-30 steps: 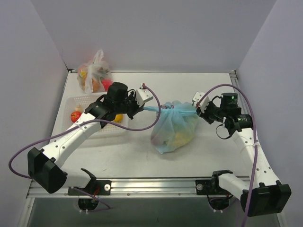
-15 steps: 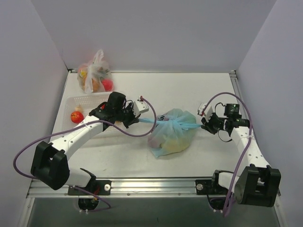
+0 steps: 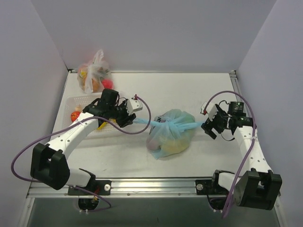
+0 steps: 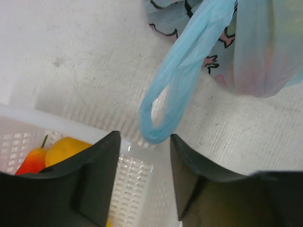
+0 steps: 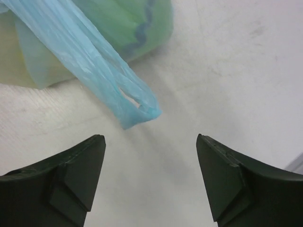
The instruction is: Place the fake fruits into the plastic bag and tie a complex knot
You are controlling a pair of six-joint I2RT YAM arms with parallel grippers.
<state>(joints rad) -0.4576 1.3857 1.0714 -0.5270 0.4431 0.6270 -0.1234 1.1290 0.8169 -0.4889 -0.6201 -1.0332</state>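
Top view: the plastic bag (image 3: 173,137) lies on the table (image 3: 156,90) between the 2 arms. Its mouth is drawn shut by the knot (image 3: 164,119) on its upper side. Fake fruits (image 3: 176,142) show through the film as yellow and pink patches. 2 handle tails run out from the knot, 1 toward each arm.

Left gripper (image 3: 129,119): jaws apart, clamped on nothing. In the wrist view the left tail (image 4: 158,118) ends as a loop just at the gap between the fingertips (image 4: 99,165). We cannot tell whether it touches them.

Right gripper (image 3: 209,126): jaws wide apart, empty. The right tail (image 5: 132,106) sticks out above the table, its end short of the fingers (image 5: 75,165) and not touching them.

The white basket (image 3: 83,100) sits under the left arm. It holds a red fruit (image 3: 75,116); the left wrist view also shows an orange-red piece (image 4: 32,160) and a yellow piece (image 4: 71,147) inside it.

The clear bag (image 3: 94,75), holding orange and red fruit, stands in the far left corner, well apart from the plastic bag.
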